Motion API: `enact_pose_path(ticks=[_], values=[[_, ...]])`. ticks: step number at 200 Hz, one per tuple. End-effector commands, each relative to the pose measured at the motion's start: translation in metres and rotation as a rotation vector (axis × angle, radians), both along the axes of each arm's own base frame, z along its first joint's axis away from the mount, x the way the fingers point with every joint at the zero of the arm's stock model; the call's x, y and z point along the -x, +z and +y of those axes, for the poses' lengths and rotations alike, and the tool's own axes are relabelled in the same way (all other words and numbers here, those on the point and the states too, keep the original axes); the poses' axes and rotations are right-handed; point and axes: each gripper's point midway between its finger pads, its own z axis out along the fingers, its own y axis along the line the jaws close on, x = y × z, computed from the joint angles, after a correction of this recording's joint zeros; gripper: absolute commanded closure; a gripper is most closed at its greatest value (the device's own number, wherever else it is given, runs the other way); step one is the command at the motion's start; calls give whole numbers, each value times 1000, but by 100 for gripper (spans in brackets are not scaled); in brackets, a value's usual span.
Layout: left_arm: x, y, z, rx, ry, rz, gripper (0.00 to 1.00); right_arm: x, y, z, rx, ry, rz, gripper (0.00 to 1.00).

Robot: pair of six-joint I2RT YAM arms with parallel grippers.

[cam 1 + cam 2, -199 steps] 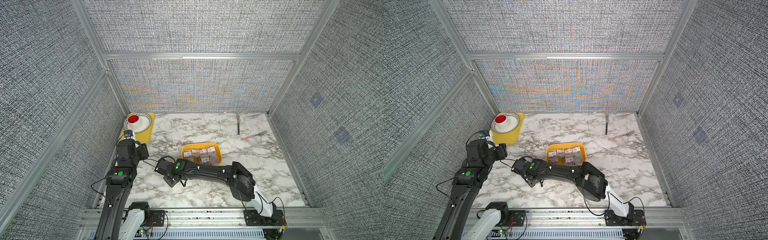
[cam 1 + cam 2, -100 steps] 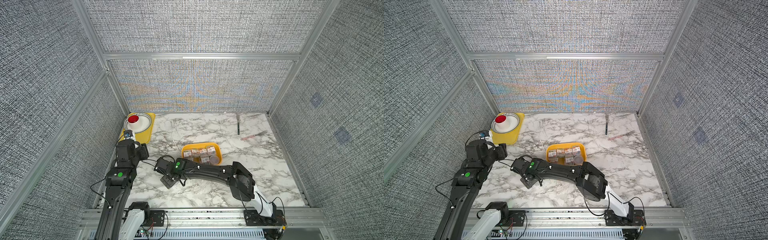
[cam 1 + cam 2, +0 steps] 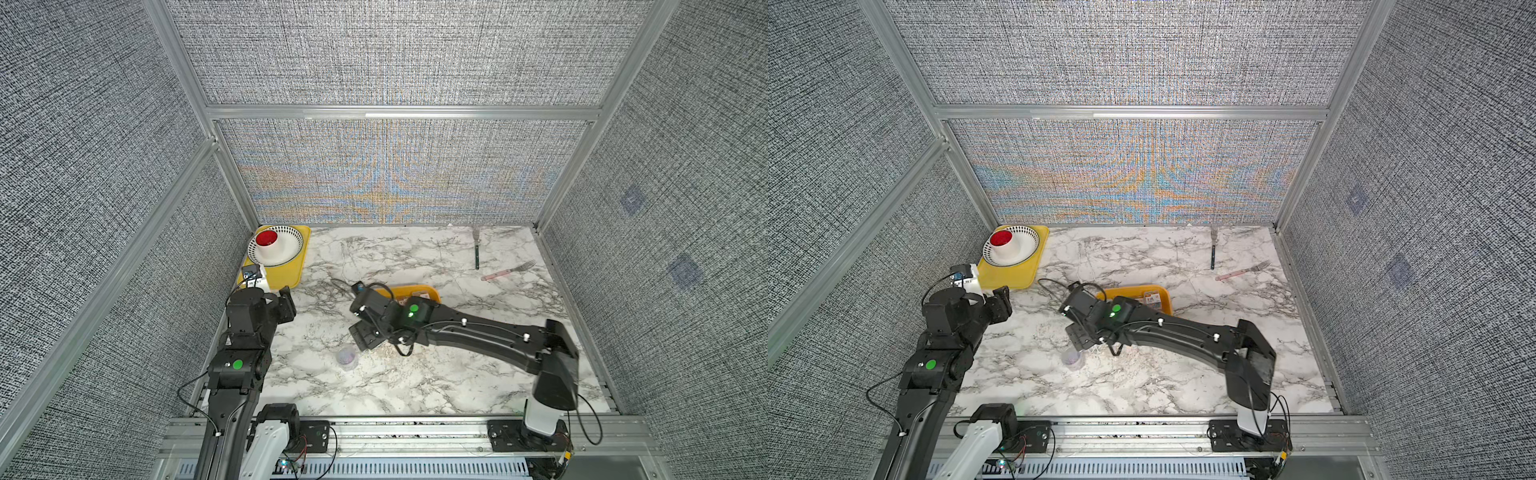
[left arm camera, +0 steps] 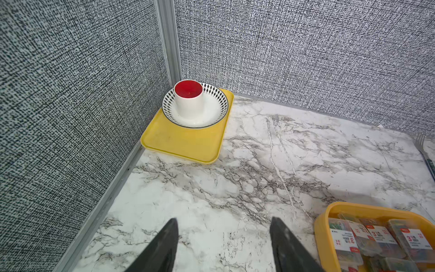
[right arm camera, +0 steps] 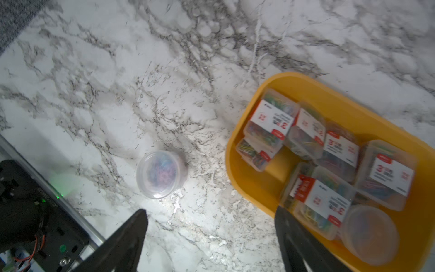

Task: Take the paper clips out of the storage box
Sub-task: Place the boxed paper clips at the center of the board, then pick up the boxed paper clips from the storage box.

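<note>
The right hand (image 5: 210, 210) has its fingers spread wide, with nothing between them but bare desk (image 5: 94, 106). Just past the fingertips, touching neither, a round tub (image 5: 160, 174) of coloured paper clips stands upright on the desk. In both top views this tub (image 3: 347, 357) (image 3: 1072, 357) sits just beside the hand, on the side toward the desk's front edge.

Near the tub but apart from it is the orange box (image 5: 237, 164). It holds several rectangular packs (image 5: 270, 120) of clips with white-and-red labels and a second tub (image 5: 369, 235) in one corner. From above, the right arm covers most of the box.

The left hand (image 4: 223, 226) hangs over bare desk near the left wall, fingers apart and holding nothing, well away from the box (image 4: 322, 226).
</note>
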Motion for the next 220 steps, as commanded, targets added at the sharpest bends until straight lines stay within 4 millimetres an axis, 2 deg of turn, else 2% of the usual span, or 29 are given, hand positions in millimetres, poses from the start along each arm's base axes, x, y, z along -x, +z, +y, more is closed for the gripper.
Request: enact_pose_path(ticks=[1,23,55,99,120,156,182,203,206,220], values=[[-9,1,-11,33,-51,-12,37,-18,10,-35,-65,-99,-25,13],[-15,-13,-36,141,-156,50,44,-28,2,-84,-82,-181,-11,13],[-12,-43,-76,308,-265,192,54,-36,-11,-142,-96,-286,11,13],[-1,-49,-136,244,-359,325,57,-48,-17,-208,-162,-423,19,13],[2,-55,-174,201,-415,398,57,-54,-18,-238,-180,-506,10,13],[10,-70,-261,95,-548,524,57,-57,-18,-276,-231,-628,14,13],[19,-80,-320,-14,-623,627,46,-56,-15,-297,-266,-694,3,13],[18,-90,-351,-98,-639,664,42,-56,-5,-309,-290,-723,-31,13],[17,-92,-354,-107,-639,670,42,-52,-15,-311,-275,-730,-12,13],[13,-100,-366,-136,-636,699,42,-51,-15,-316,-274,-738,-14,13]])
